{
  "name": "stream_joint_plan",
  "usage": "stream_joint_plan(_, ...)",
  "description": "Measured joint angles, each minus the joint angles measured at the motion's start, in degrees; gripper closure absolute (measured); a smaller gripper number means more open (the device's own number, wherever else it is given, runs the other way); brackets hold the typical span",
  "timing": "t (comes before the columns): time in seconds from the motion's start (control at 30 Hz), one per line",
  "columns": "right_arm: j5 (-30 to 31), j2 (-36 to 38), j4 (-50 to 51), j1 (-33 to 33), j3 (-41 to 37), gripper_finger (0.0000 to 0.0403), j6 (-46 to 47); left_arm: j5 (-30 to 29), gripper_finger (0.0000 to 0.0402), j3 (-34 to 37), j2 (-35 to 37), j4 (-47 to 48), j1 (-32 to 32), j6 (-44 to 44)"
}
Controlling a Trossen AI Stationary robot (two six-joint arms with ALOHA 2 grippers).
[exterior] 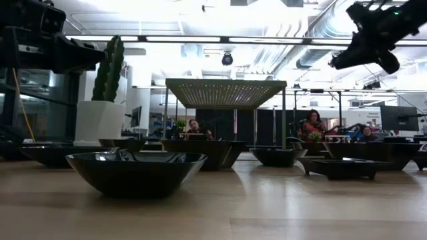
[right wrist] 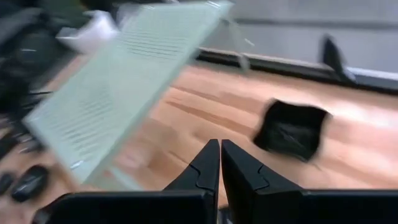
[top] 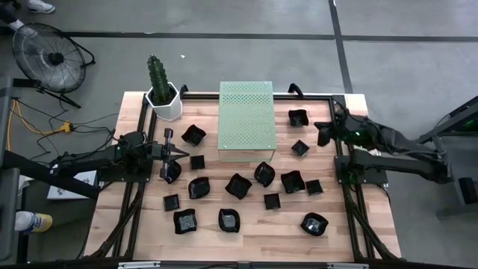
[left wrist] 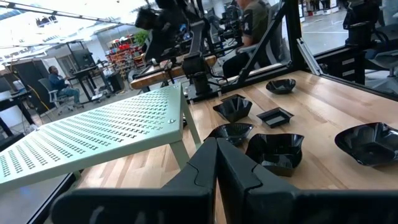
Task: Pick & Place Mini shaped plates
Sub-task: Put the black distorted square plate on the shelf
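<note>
both hands closed, empty: left hand (top: 176, 153) high above the table; right hand (top: 320, 127) beside wavy plate (top: 298, 117).

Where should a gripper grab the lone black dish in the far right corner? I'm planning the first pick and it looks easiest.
Grip the wavy-edged dish by its raised rim, one finger inside the bowl and one outside, coming straight down. It sits upright and apart from other dishes, so any side of the rim seems clear. The right gripper, now shut, is nearest.
</note>
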State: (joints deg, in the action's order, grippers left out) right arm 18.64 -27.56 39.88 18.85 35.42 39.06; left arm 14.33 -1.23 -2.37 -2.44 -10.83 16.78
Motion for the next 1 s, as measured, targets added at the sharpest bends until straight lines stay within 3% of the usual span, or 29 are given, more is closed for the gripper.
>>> stream_joint_plan(0.2,-2.7,-12.4,7.2,7.6,9.0,0.0391,4.4,0.0,0.0399,0.0,0.0,0.0,0.0,0.0)
stream_joint_plan(0.43,-9.4,-24.9,9.0,15.2,14.7,0.0387,4.5,0.0,0.0399,0.0,0.0,0.0,0.0,0.0)
stream_joint_plan(0.6,-13.3,-31.1,9.0,18.6,15.6,0.0353,4.5,0.0,0.0399,0.0,0.0,0.0,0.0,0.0)
stream_joint_plan(1.0,-12.6,-40.8,9.0,24.3,15.6,0.0260,2.3,0.0,0.0399,0.0,0.0,0.0,0.0,0.0)
